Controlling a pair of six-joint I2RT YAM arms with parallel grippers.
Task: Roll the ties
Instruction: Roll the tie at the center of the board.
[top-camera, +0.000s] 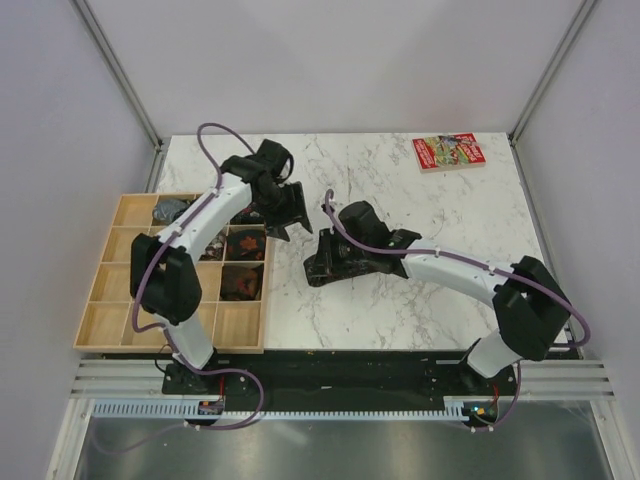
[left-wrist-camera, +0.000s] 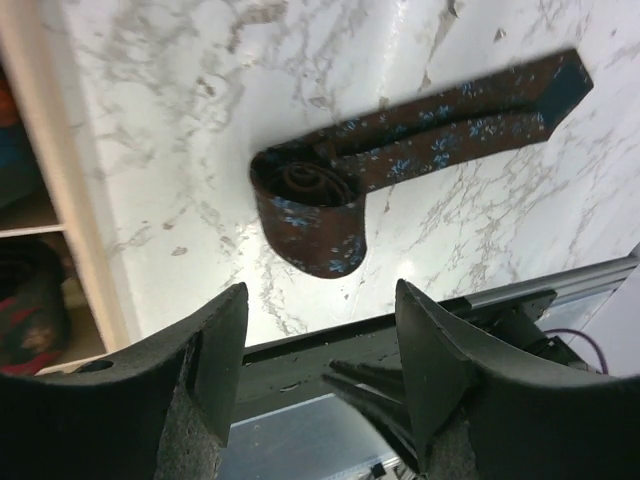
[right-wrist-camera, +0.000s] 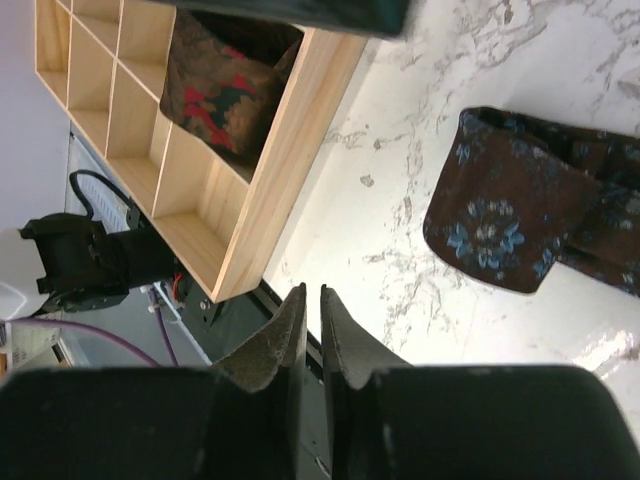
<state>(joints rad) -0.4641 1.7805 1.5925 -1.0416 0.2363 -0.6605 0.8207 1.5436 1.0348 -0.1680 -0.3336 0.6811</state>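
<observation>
One half-rolled tie (left-wrist-camera: 305, 215) lies loose left of centre on the surface (top-camera: 420, 200), left hand (left-wrist-camera: 320, 300) released near it, right hand (right-wrist-camera: 312, 292) almost clenched on nothing; unpinned, its coil could spring open.

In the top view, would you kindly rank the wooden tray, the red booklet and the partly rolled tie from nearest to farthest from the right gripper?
1. partly rolled tie, just beside the right gripper, mid-table.
2. wooden tray, at the left.
3. red booklet, far back right.
</observation>
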